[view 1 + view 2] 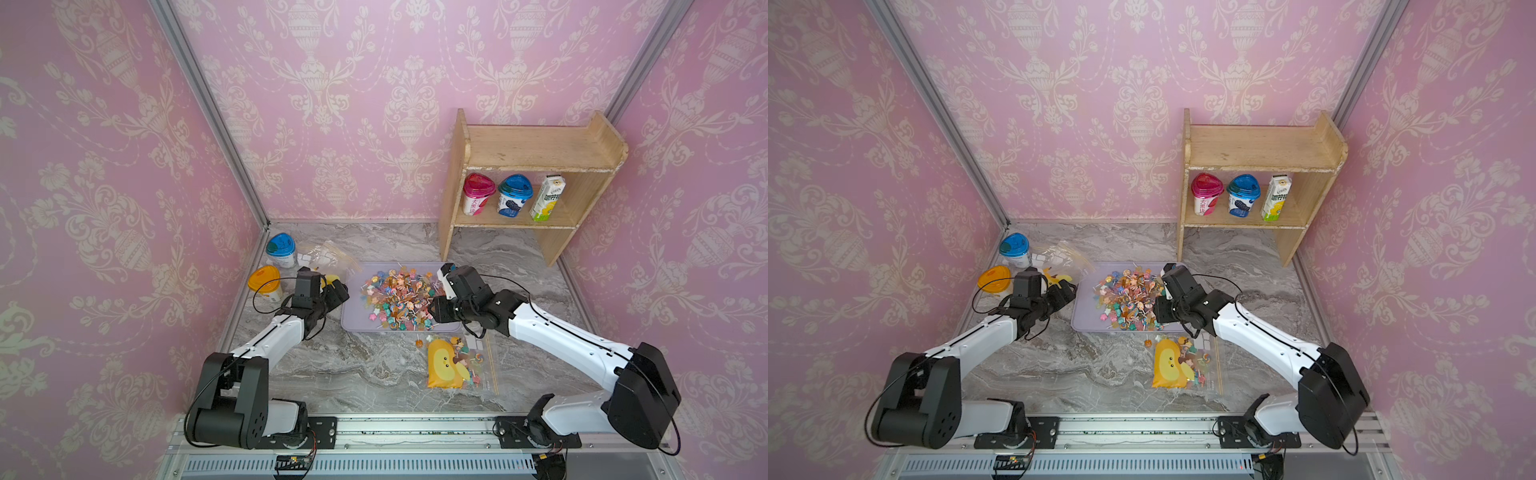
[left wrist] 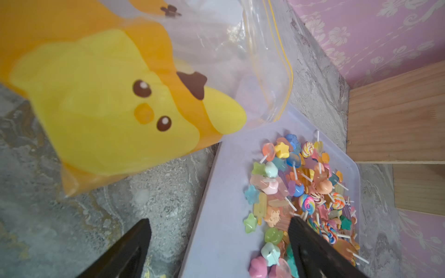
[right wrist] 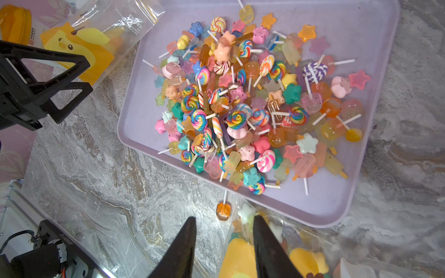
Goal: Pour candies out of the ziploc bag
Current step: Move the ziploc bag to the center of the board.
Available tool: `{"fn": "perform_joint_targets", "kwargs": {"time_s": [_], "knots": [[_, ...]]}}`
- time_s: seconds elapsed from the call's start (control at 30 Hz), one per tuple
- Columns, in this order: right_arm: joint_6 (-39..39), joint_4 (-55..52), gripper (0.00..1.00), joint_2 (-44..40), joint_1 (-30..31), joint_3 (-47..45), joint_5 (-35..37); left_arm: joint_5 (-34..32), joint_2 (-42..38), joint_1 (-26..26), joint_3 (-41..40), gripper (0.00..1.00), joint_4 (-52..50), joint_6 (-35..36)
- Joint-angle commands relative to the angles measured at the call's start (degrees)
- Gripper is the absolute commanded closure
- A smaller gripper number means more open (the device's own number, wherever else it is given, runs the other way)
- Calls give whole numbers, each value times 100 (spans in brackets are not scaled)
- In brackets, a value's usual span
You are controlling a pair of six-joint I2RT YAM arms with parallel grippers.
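Marble table (image 1: 374,374), pink walls. Candies (image 1: 399,299) mostly heaped on lilac tray (image 1: 353,322); some inside ziploc bag (image 1: 461,368) beside it — one lollipop (image 1: 419,343) off tray. Both empty: left gripper (image 2: 219,220) fingers spread wide, right gripper (image 3: 225,217) fingers partly apart. Risk: tipping bag short of tray — more spill on marble.

A robot test booth dressed as a homely room: pink damask wallpaper panels (image 1: 353,104) sit between bare aluminium corner posts (image 1: 210,112), enclosing a marble-patterned tabletop (image 1: 365,374). Two white-and-black robot arms, the left arm (image 1: 274,332) and the right arm (image 1: 561,336), are bolted to a metal rail (image 1: 415,428) along the front edge. A small wooden shelf (image 1: 536,145) at the back holds a pink-lidded cup (image 1: 478,199), a blue-lidded cup (image 1: 514,201) and a drink carton (image 1: 547,198).
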Motion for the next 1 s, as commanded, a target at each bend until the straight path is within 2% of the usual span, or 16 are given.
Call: {"fn": "perform_joint_targets", "kwargs": {"time_s": [0.0,0.1,0.2,0.37,0.6,0.83,0.97], "knots": [[133,140,58,51,27,-48,-52,165,-123,-79,90,8,299,-162],[144,135,58,78,38,-34,-64,177,422,-31,333,7,433,6],[89,16,58,1,41,-13,-16,227,1228,34,916,8,500,196],[6,-235,58,-338,41,-67,229,523,2184,145,1672,9,639,130],[21,-319,58,-675,28,-268,371,237,2726,329,2553,9,469,369],[56,-371,58,-788,28,-337,380,480,3224,438,3344,10,389,343],[102,-424,58,-940,29,-502,450,534,2906,304,3188,10,531,270]]}}
